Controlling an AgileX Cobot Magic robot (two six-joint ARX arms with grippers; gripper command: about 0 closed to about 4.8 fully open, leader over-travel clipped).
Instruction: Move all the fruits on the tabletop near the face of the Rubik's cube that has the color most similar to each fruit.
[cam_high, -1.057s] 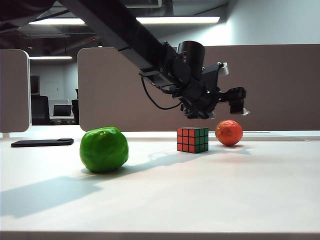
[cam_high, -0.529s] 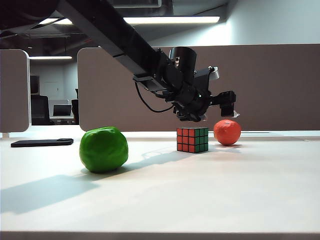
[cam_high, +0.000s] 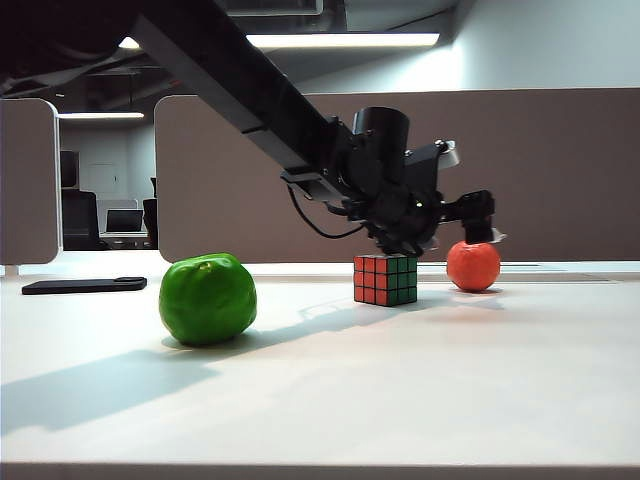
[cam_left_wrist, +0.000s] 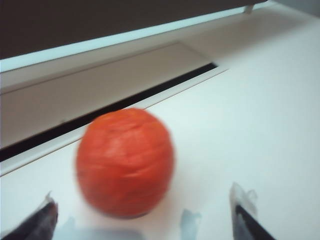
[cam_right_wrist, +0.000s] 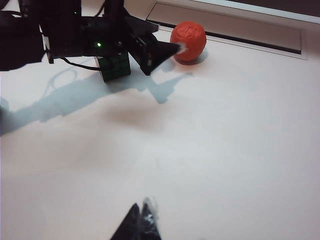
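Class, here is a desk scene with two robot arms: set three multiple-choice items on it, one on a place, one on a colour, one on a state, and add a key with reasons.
1. In the exterior view, where does the orange-red fruit lie?
A. right of the Rubik's cube
B. left of the green fruit
C. on top of the cube

2. Which colours show on the cube's two visible faces?
A. blue and yellow
B. red and green
C. white and orange

3. How is the left hand?
A. shut on the cube
B. shut on the green fruit
C. open, fingertips short of the orange-red fruit

Key: 1 A, the fruit sits on the tabletop right of the cube. 2 B, a red face and a green face show. 3 C, the left wrist view shows the fingers spread wide, the fruit beyond their tips.
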